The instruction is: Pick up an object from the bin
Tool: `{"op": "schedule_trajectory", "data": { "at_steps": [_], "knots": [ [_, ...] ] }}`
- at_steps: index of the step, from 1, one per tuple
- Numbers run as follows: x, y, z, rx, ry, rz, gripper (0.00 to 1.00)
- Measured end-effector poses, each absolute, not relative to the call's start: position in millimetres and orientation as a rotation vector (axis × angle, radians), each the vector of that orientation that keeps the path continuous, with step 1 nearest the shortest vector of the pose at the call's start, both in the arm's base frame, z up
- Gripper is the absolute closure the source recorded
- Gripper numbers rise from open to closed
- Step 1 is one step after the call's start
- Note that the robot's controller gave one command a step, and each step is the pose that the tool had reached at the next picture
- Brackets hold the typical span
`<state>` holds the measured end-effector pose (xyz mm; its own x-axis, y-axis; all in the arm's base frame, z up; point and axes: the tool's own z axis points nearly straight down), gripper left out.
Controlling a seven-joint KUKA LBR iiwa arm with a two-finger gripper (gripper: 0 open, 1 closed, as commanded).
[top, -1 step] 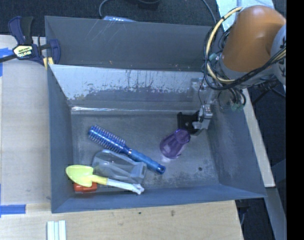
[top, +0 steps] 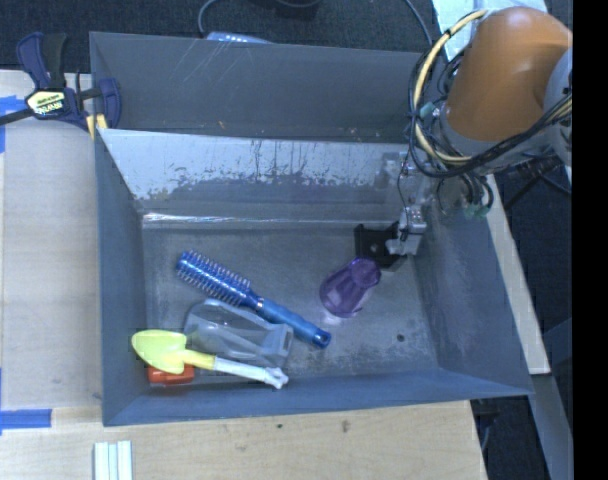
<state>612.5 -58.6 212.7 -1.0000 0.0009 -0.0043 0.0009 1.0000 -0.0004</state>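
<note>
lying nearest, toward seven o'clock on the floor: yellow spoon (top: 162, 346) over an orange piece (top: 170, 375), with clear plastic piece (top: 234, 334) and blue hairbrush (top: 246, 294) just beside. hanging at two o'clock, close to the sloping wall of the bin (top: 466, 298): gripper (top: 410, 240), open or closed impossible to tell. sitting just at its seven o'clock: purple translucent piece (top: 349, 286), and closer in, the gripper's own black end (top: 372, 242). judging the purple piece as light, hard and probably slippery; taking it across its narrower end looking safest. leaving open floor toward five o'clock for moving; crowding from the wall at three o'clock, risking a scrape.
</note>
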Motion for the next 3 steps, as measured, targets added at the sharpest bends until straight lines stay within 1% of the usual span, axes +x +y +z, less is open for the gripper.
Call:
{"op": "schedule_trajectory", "data": {
  "at_steps": [1, 2, 3],
  "knots": [
    [616.2, -92, 181, 0.153, 3.13, 0.002, 0.0],
    [615.5, -111, 160, -0.143, 3.137, -0.002, 0.0],
    [616.8, -113, 148, -0.33, 3.118, 0.0, 0.0]
  ]
}}
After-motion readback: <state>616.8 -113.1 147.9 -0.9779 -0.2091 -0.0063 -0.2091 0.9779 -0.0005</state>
